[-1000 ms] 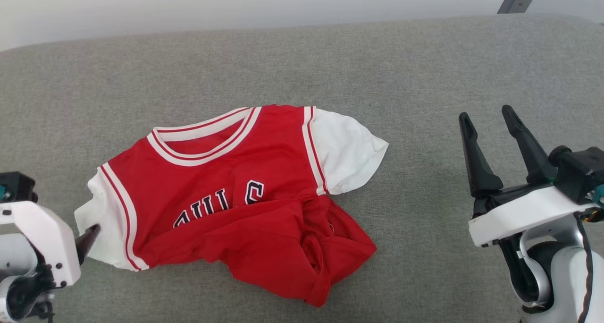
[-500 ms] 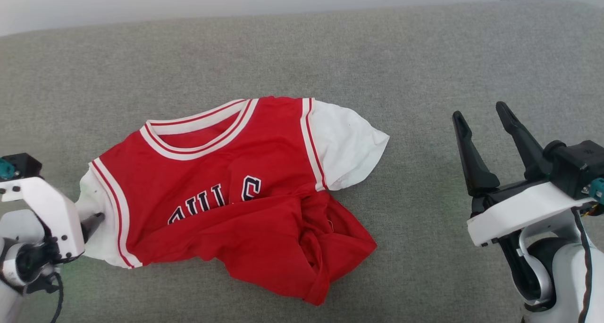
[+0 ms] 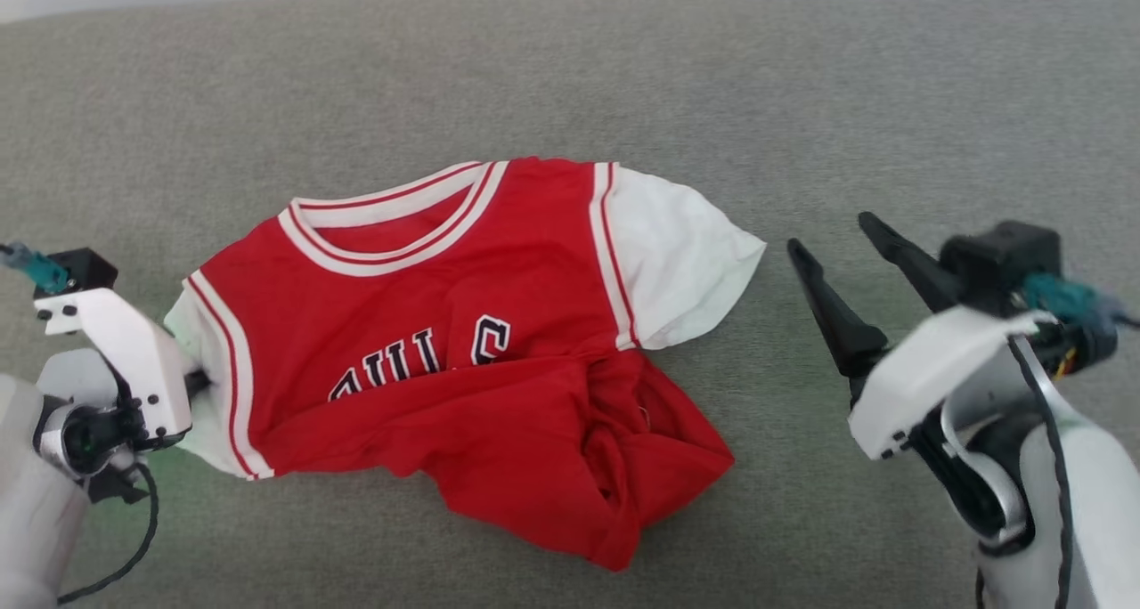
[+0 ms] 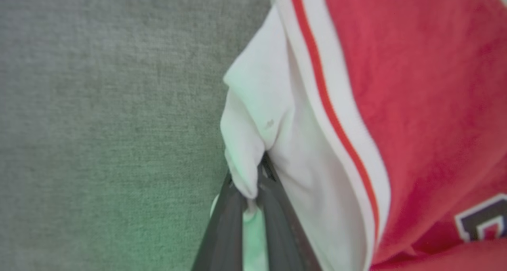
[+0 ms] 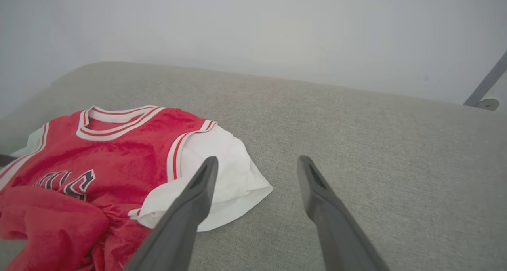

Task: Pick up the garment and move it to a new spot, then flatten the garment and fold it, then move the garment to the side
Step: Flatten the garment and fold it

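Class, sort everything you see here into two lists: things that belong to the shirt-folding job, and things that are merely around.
Part of the job:
- garment, red with white sleeves
- left pincer, shut on the garment
- right pincer, open, beside the garment

Merely around:
- grey cushioned surface under it all
- pale wall
- metal strut at the far edge

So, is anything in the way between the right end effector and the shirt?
Nothing visible. Only bare grey cushion lies between the open right end effector and the white sleeve of the shirt nearest it. The left end effector is shut on the other sleeve.
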Controlling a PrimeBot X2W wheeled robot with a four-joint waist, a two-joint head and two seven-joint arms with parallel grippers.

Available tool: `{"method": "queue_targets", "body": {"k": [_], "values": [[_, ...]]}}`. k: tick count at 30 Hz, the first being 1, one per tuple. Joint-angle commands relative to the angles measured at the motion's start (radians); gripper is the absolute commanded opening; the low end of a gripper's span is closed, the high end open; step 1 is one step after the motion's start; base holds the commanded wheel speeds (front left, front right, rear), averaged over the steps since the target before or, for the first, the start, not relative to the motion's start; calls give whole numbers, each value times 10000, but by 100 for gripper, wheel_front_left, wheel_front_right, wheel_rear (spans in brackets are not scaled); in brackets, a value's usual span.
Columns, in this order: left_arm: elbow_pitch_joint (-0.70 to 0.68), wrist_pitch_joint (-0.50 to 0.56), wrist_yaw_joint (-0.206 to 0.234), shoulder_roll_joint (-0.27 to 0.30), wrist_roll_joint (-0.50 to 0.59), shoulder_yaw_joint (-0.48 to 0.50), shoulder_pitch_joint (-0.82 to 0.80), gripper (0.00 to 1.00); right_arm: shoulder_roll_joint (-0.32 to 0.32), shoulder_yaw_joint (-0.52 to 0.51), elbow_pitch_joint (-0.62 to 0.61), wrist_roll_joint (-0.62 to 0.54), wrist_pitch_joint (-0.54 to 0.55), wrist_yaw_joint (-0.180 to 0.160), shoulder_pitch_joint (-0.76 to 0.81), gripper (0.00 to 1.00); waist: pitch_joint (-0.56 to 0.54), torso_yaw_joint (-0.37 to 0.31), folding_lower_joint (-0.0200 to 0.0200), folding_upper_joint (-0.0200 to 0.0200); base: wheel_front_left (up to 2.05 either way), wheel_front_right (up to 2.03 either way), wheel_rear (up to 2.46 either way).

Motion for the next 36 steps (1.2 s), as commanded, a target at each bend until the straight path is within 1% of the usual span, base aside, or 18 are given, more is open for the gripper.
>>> {"method": "queue_targets", "body": {"k": [1, 5, 6, 8, 13, 14, 20, 24, 27, 28, 29, 32, 36], "values": [[425, 15, -132, -711, -32, -381, 283, 0, -133, 145, 189, 253, 354, 1, -327, 100, 130, 162, 0, -1, 0, 0, 0], [764, -266, -377, -1010, 134, -532, -278, 0, -683, 629, 888, 694, 1350, 1, -1140, 100, 328, 514, 0, -1, 0, 0, 0], [814, -357, -452, -1090, 172, -571, -407, 0, -710, 676, 1113, 882, 1562, 1, -1352, 100, 380, 607, 0, -1, 0, 0, 0], [911, -478, -561, -1276, 196, -661, -674, 0, -1042, 924, 1581, 898, 1964, 1, -1812, 100, 482, 823, 0, -1, 0, 0, 0], [1092, -694, -755, -1688, 298, -969, -1201, 0, -1422, 1451, 2921, 1229, 2856, 1, -2762, 100, 718, 1324, 0, -1, 0, 0, 0], [1151, -780, -768, -1812, 310, -1075, -1363, 0, -1534, 1876, 3411, 1370, 3217, 1, -3061, 100, 793, 1486, 0, -1, 0, 0, 0], [1319, -1012, -821, -2027, 218, -1353, -1731, 0, -1705, 3311, 5274, 1915, 4344, 2, -3470, 100, 1003, 1822, 0, -1, 0, 0, 0], [1331, -1165, -827, -2128, 43, -1543, -1865, 0, -1544, 4219, 6372, 2341, 4772, 13, -3580, 100, 1096, 1956, 0, -1, 0, 0, 0], [1335, -1252, -831, -2137, -104, -1682, -1931, 0, -1568, 4797, 7011, 2505, 4986, 13, -3753, 100, 1109, 2001, 0, -1, 0, 0, 0], [1333, -1261, -832, -2132, -164, -1733, -1959, 0, -1623, 5109, 7139, 2564, 5147, 13, -3810, 44, 1110, 2016, 0, -1, 0, 0, 0], [1344, -1273, -832, -2100, -192, -1791, -1997, 0, -1663, 5349, 7200, 2773, 5207, 36, -3846, 0, 1102, 2023, 0, -1, 0, 0, 0], [1320, -1359, -833, -1961, -340, -1842, -2175, 0, -1876, 5510, 7226, 3233, 4883, 32, -4330, 0, 1047, 2004, 0, -1, 0, 0, 0], [1239, -1433, -820, -1568, -407, -1878, -2485, 0, -2061, 5239, 6992, 3890, 4398, -4, -5166, 0, 864, 1868, 0, -1, 0, 0, 0]]}}
